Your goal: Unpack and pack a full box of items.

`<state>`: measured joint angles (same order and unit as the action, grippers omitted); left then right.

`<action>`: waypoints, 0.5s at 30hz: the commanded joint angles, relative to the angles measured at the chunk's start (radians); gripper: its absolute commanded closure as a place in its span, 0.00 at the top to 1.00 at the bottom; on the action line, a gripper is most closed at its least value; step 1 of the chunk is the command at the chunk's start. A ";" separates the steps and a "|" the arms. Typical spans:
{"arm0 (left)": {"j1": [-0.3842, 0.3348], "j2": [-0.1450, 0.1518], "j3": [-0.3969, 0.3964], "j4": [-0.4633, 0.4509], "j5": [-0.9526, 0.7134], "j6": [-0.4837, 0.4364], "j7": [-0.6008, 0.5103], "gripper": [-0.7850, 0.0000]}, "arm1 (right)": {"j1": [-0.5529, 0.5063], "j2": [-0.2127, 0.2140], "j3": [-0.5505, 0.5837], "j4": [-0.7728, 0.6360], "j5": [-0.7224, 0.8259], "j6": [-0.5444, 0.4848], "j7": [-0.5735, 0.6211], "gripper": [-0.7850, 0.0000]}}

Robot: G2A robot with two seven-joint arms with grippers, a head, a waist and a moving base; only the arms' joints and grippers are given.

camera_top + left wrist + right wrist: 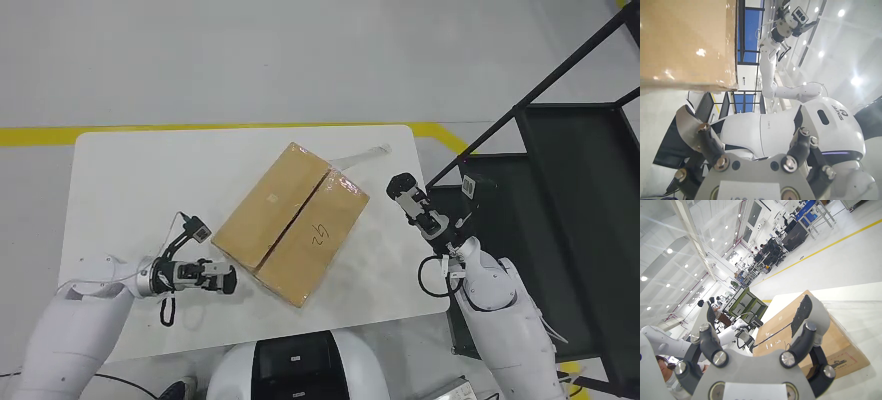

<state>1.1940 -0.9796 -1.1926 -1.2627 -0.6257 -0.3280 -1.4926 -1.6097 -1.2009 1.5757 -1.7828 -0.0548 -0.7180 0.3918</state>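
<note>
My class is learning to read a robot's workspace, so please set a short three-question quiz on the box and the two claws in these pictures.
1. True or false: the top flaps of the box are shut.
2. What is in the right claw? A) the box B) a roll of tape C) nothing
3. Fill in: the left claw is open beside the box, and the box lies on a white ____.

Key: 1 true. 2 C: its jaws stand open and empty. 3 table.
</note>
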 commanded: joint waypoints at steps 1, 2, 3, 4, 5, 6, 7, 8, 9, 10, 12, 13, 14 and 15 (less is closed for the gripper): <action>-0.020 -0.004 0.006 0.033 -0.015 -0.021 0.021 1.00 | 0.000 0.000 0.000 0.000 0.000 0.000 0.000 1.00; -0.028 -0.006 0.008 0.046 -0.014 -0.034 0.035 1.00 | 0.000 0.000 0.000 0.000 0.000 0.000 0.000 1.00; -0.034 -0.007 0.009 0.057 -0.014 -0.047 0.047 1.00 | 0.000 0.000 0.000 0.000 0.000 0.000 0.000 1.00; -0.039 -0.008 0.008 0.065 -0.015 -0.061 0.061 1.00 | 0.000 0.000 0.000 0.000 0.000 0.000 0.000 1.00; -0.042 -0.009 0.004 0.077 -0.020 -0.073 0.074 1.00 | 0.000 0.000 0.000 0.000 0.000 0.000 0.000 1.00; -0.045 -0.010 -0.001 0.089 -0.029 -0.085 0.085 1.00 | 0.000 0.000 0.000 0.000 0.000 0.000 0.000 1.00; -0.049 -0.011 -0.003 0.098 -0.041 -0.091 0.093 1.00 | 0.000 0.000 0.000 0.000 0.000 0.000 0.000 1.00; -0.054 -0.013 -0.006 0.106 -0.052 -0.094 0.104 1.00 | 0.000 0.000 0.000 0.000 0.000 0.000 0.000 1.00; -0.060 -0.015 -0.005 0.113 -0.062 -0.094 0.115 1.00 | 0.000 0.000 0.000 0.000 0.000 0.000 0.000 1.00; -0.066 -0.017 -0.005 0.119 -0.075 -0.090 0.124 1.00 | 0.000 0.000 0.000 0.000 0.000 0.000 0.000 1.00; -0.079 -0.022 -0.006 0.135 -0.094 -0.090 0.158 1.00 | 0.000 0.000 0.000 0.000 0.000 0.000 0.000 1.00; -0.084 -0.025 -0.005 0.141 -0.108 -0.087 0.173 1.00 | 0.000 0.000 0.000 0.000 0.000 0.000 0.000 1.00; -0.091 -0.027 -0.006 0.149 -0.120 -0.083 0.190 1.00 | 0.000 0.000 0.000 0.000 0.000 0.000 0.000 1.00; -0.098 -0.029 -0.007 0.155 -0.126 -0.083 0.207 1.00 | 0.000 0.000 0.000 0.000 0.000 0.000 0.000 1.00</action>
<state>1.1021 -1.0070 -1.1984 -1.1133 -0.7456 -0.4119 -1.3016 -1.6097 -1.2009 1.5757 -1.7828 -0.0548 -0.7180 0.3918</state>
